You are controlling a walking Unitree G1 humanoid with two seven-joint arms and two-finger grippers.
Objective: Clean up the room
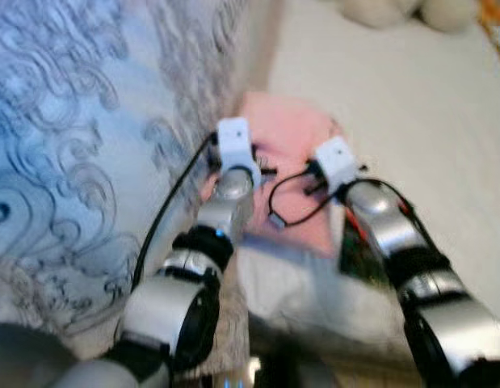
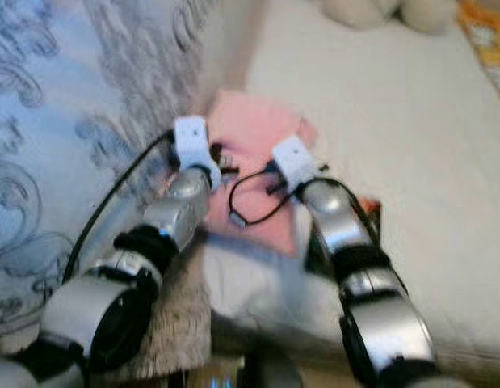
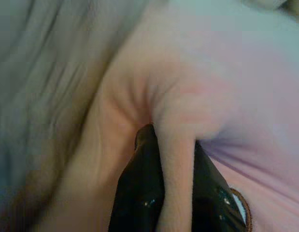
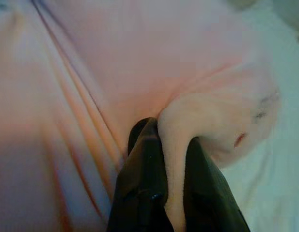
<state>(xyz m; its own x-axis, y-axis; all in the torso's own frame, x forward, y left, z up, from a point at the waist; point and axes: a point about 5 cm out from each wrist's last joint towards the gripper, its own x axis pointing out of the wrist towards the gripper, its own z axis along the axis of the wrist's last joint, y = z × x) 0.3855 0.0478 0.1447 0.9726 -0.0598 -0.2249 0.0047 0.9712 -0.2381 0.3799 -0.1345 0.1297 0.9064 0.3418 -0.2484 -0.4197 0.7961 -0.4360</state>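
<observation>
Pink cloth (image 1: 292,162) lies on a pale bed surface (image 1: 411,105), just right of a blue-grey patterned fabric (image 1: 80,137) that fills the left of the scene, and both arms reach forward onto it. On the near-left part of the cloth, close to the patterned fabric, the left gripper (image 3: 176,193) is clenched on a fold — the left wrist view shows a ridge of pink material pinched between its two black fingers (image 3: 139,193), with creases radiating from the grip. To the right, the right gripper (image 4: 174,193) is likewise clamped on the cloth, a rounded bunch of pink fabric squeezed up between its fingers (image 4: 142,188), with white bedding beyond the cloth's edge. In the head views the white wrist blocks of the two arms sit side by side over the cloth, the left one (image 1: 235,145) slightly farther than the right (image 1: 335,164), and black cables loop from each. Cream-coloured soft toys (image 1: 399,11) rest at the far edge of the bed — well apart from the cloth. A dark, colourful object (image 1: 361,255) lies beside the right forearm; it is too blurred to identify.
</observation>
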